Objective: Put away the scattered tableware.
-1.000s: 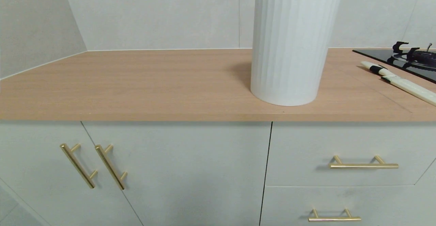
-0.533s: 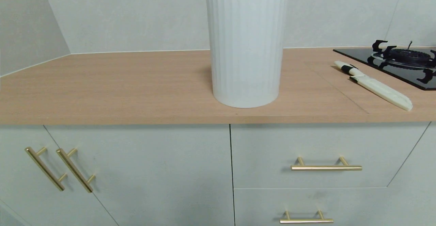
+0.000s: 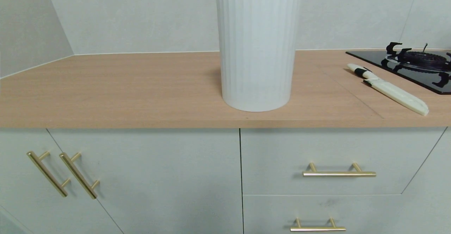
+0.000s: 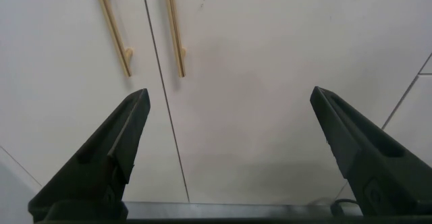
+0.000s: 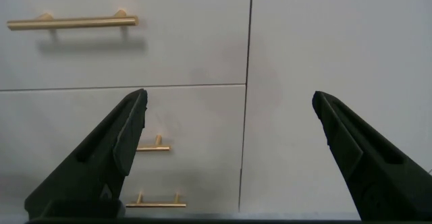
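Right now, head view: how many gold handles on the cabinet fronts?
4. Two on the left doors: outer handle and inner handle. On the right: top drawer handle and lower drawer handle. More may lie below the picture's edge.

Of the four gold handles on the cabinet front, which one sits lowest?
The lower drawer handle, horizontal, directly beneath the upper drawer handle. The left door handle and right door handle stand upright, farther left and higher.
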You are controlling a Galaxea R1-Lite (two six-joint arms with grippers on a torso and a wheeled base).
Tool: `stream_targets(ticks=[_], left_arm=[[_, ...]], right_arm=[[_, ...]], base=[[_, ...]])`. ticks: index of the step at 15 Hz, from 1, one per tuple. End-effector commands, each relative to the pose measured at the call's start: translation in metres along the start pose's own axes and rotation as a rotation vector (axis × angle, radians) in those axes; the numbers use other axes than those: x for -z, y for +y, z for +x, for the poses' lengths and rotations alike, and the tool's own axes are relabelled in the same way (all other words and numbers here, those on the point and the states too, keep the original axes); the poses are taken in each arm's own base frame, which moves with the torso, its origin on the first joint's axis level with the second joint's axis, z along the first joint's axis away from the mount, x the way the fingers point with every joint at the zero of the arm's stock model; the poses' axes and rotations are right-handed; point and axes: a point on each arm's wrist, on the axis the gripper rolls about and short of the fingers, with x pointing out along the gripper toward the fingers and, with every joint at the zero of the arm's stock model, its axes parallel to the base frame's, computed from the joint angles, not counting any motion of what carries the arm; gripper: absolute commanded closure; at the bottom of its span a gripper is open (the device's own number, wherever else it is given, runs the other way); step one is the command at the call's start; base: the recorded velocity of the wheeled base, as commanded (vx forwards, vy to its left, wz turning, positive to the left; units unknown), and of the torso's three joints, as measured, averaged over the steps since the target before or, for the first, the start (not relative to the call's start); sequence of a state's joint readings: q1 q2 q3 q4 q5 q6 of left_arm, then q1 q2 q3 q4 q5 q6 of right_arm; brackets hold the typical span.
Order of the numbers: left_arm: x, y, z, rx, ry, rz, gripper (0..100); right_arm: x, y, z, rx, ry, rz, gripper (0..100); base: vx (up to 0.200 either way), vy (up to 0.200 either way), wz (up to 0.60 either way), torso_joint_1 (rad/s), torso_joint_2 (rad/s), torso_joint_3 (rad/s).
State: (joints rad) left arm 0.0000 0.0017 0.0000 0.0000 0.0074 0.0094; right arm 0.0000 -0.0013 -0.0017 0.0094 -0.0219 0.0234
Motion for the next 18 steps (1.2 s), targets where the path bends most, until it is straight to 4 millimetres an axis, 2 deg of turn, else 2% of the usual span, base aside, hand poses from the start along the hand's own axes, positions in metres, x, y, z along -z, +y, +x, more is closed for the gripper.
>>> stream_targets(ticks=[1, 7, 10, 18], left_arm=[[0.0000, 0.0000, 0.0000, 0.000, 0.000, 0.000, 0], [0.0000, 0.0000, 0.0000, 0.000, 0.000, -0.002, 0], [0.0000, 0.0000, 0.0000, 0.000, 0.000, -0.002, 0], [0.0000, 0.0000, 0.0000, 0.000, 0.000, -0.002, 0]], right_arm=[[0.0000, 0.0000, 0.0001, 0.000, 0.001, 0.000, 0], [0.0000, 0.0000, 0.0001, 0.000, 0.001, 0.000, 0], [0.0000, 0.0000, 0.0001, 0.001, 0.001, 0.000, 0], [0.0000, 0.0000, 0.0001, 0.001, 0.001, 0.001, 0]], base=[[0.000, 0.000, 0.00, 0.000, 0.00, 0.000], [0.000, 0.000, 0.00, 0.004, -0.02, -0.012], [0.000, 0.000, 0.00, 0.056, -0.24, -0.245], [0.000, 0.000, 0.00, 0.176, -0.49, -0.291]])
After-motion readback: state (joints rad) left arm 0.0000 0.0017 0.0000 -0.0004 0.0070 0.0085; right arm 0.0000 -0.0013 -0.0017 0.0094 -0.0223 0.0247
